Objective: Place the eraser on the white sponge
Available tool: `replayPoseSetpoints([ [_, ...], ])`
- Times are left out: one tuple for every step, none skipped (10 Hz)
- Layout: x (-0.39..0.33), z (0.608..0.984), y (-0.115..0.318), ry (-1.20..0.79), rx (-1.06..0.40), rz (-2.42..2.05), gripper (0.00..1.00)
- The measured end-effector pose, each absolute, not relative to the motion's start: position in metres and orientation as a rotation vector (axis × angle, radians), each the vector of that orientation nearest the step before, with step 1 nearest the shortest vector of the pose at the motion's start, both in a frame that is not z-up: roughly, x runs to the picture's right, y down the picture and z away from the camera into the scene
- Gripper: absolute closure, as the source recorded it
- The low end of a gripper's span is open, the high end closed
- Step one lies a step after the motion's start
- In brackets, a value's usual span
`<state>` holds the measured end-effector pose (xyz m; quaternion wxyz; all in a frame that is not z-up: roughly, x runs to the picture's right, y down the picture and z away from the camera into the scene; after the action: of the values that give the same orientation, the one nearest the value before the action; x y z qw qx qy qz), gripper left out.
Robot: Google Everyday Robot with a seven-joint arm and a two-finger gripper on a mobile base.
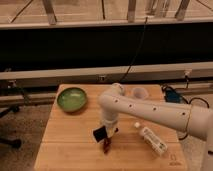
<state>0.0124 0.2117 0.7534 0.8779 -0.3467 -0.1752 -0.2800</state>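
At the centre of the wooden bench [65,147], we find the pincer [103,133] hanging over the boards at the end of the white arm [150,111], which reaches in from the right edge of the view. We record the pincer as closed on the eraser [100,133], a small black block; we cannot tell whether it touches the bench surface. Directly below and slightly right of the eraser lies a dark red pepper-like object [107,145], its upper end partly hidden by the pincer. We cannot make out the white sponge; the arm covers much of the middle of the bench.

To the right of the pincer, a white plastic bottle [151,139] lies on its side, angled toward the near right corner. Behind the arm, near the far edge, stands a translucent white cup [138,92]. At the far left corner sits a green bowl [71,98], well apart from the pincer. A black cable [137,47] runs upward from behind the arm.
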Motion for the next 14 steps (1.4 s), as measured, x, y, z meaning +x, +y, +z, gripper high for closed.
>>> replayPoseSetpoints([
  [0.027, 0.753, 0.213, -0.366, -0.722, -0.586, 1.00],
  [0.032, 0.753, 0.211, -0.365, -0.720, -0.588, 1.00],
  [0.035, 0.753, 0.206, -0.365, -0.716, -0.593, 1.00],
  [0.033, 0.756, 0.197, -0.364, -0.709, -0.597, 1.00],
  [0.026, 0.759, 0.187, -0.364, -0.700, -0.598, 1.00],
  [0.016, 0.766, 0.172, -0.362, -0.688, -0.602, 1.00],
  [0.001, 0.774, 0.154, -0.363, -0.671, -0.606, 1.00],
  [-0.011, 0.782, 0.138, -0.362, -0.659, -0.613, 1.00],
  [-0.020, 0.792, 0.123, -0.357, -0.644, -0.620, 1.00],
  [-0.030, 0.801, 0.110, -0.356, -0.632, -0.626, 1.00],
  [-0.034, 0.811, 0.098, -0.353, -0.624, -0.625, 1.00],
  [-0.034, 0.825, 0.085, -0.348, -0.617, -0.611, 1.00],
  [-0.031, 0.835, 0.077, -0.342, -0.616, -0.597, 1.00],
  [-0.024, 0.845, 0.069, -0.333, -0.616, -0.574, 1.00],
])
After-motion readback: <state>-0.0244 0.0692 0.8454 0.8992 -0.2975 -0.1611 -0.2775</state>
